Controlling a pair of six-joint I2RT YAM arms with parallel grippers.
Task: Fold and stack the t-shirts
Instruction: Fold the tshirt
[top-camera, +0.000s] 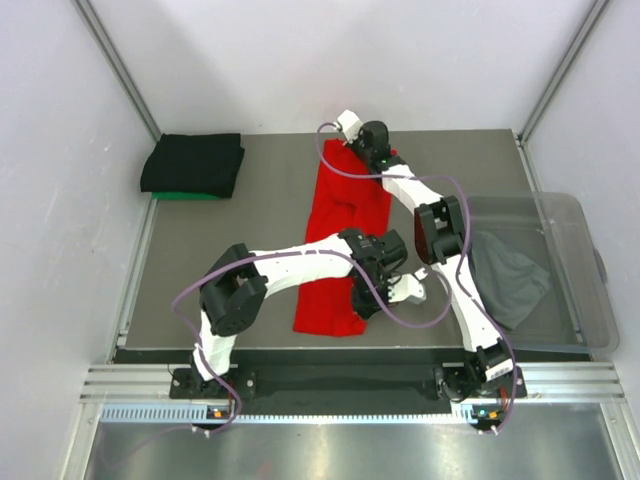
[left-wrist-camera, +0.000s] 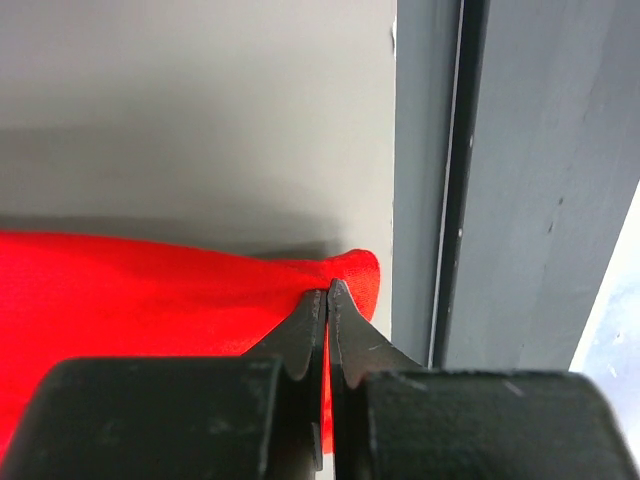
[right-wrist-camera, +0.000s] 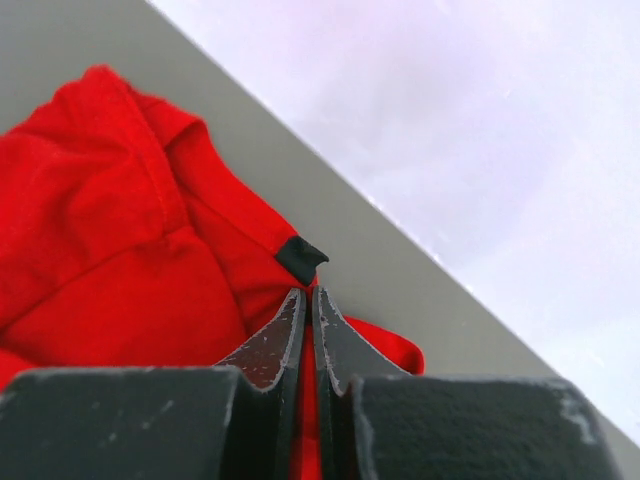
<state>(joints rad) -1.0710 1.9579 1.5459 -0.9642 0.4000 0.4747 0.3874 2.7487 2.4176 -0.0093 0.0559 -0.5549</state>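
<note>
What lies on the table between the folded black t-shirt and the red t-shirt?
Nothing. In the top view, only bare grey table shows between the folded black t-shirt and the red t-shirt.

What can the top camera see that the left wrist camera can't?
Only the top camera shows the folded black t-shirt lying on a green t-shirt in the far left corner, and the grey t-shirt inside the clear bin on the right. Only the left wrist camera shows, close up, the left end effector shut on a corner of the red t-shirt, right beside the table's edge. Both show the red t-shirt and the grey table.
</note>
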